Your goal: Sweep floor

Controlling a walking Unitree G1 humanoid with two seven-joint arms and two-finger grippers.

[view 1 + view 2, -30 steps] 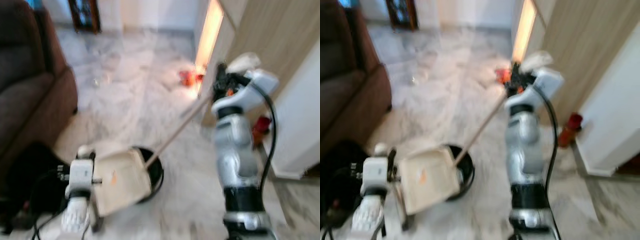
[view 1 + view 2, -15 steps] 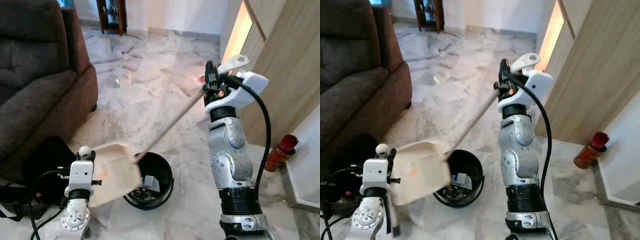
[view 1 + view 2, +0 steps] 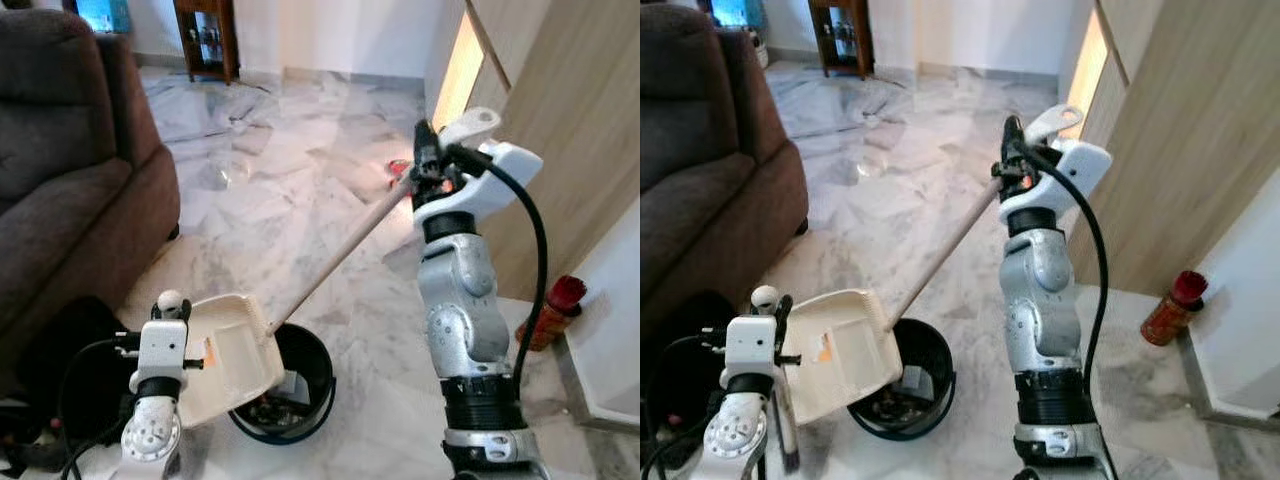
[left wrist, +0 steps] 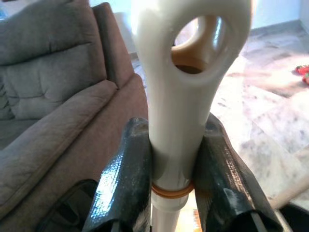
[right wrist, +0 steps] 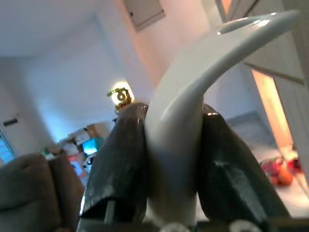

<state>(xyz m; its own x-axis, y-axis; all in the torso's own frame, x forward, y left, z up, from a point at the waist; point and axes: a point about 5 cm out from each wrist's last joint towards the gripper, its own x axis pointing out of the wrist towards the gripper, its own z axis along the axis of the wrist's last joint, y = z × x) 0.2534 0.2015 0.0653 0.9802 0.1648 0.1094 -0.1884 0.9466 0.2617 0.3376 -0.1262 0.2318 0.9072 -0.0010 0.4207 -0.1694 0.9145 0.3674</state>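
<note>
the right gripper was clamped on the cream dustpan, tipped over the black bin at 6 o'clock. the left gripper squeezed the broom handle. emptying looked nearly done; red bits at 1 o'clock remained.

Light: you get bright, even daylight; a warm orange glow spills from the doorway.
Glare: sheen on the marble floor.
Focus: head views sharp; wrist views blur up close.
</note>
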